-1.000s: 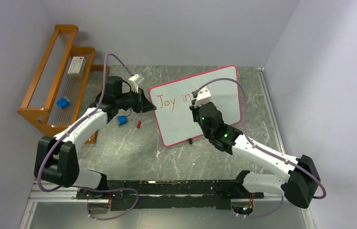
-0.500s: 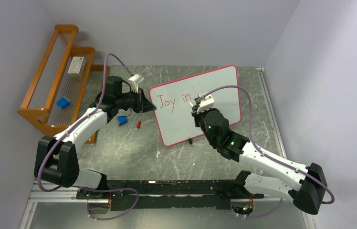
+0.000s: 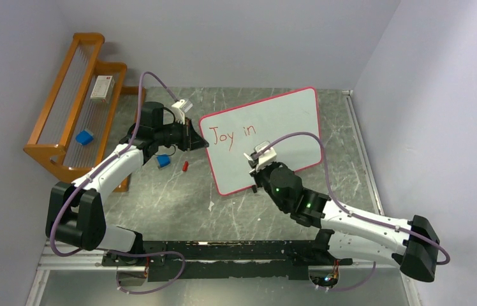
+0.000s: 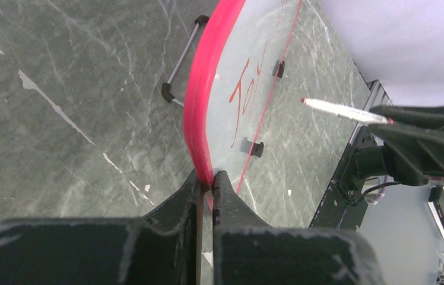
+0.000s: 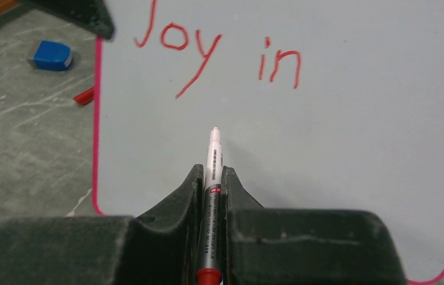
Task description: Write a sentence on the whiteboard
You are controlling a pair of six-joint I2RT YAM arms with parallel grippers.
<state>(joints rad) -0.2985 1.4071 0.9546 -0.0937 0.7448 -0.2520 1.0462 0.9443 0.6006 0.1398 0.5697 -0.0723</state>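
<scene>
Table (image 3: 178, 197) carries everything. Whiteboard (image 3: 287, 121) stands tilted on its feet mid-table, with "Joy in" (image 5: 198, 66) in red across its top. Wooden rack (image 3: 88, 38) sits well left of the board. Left gripper (image 4: 206, 181) is clamped on the board's left edge, jaws pinching the red border. Right gripper (image 5: 212, 175) hangs in front of the board's face, clenched on a marker (image 5: 213, 154). The tip points at the blank area under "Joy" and looks just off the surface. Blue block (image 5: 53, 55) and red cap (image 5: 84, 95) lie just left of the board.
</scene>
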